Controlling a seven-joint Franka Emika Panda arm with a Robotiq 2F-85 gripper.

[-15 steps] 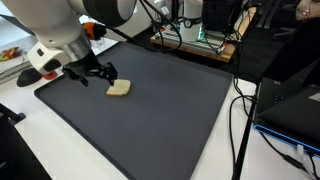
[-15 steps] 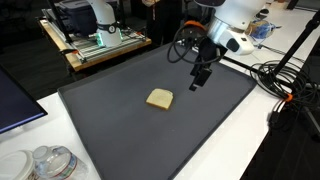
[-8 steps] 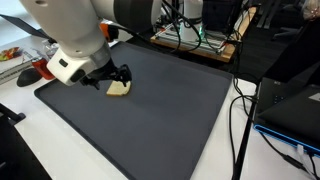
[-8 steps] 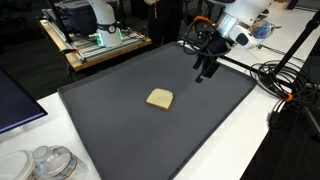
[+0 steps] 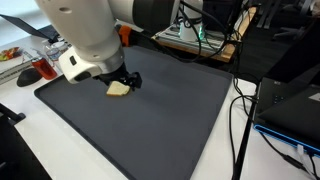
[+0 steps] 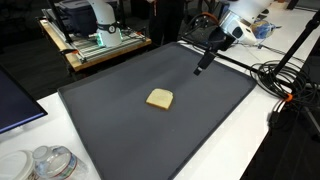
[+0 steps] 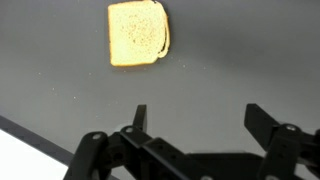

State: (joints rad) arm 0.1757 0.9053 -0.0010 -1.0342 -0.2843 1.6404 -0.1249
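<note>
Here the jaws hang wide, holding nothing, near the mat's [image 6: 120, 130] edge, apart from the toast [image 6: 159, 98], which lies mid-mat with open room around.

Dark mat [image 6: 150, 140] covers a white table [image 5: 60, 135], wooden cart [image 6: 105, 55] behind

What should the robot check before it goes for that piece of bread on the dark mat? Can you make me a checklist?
1. Tool open: ok, its jaws stand wide apart.
2. Tool empty: ok, nothing sits between its jaws.
3. Bread lying flat on the mat: ok.
4. Tool over the bread: not ok. In an exterior view the tool hangs near the mat's far edge, apart from the bread.
5. Cables beside the mat out of the arm's way: cannot tell.
</note>
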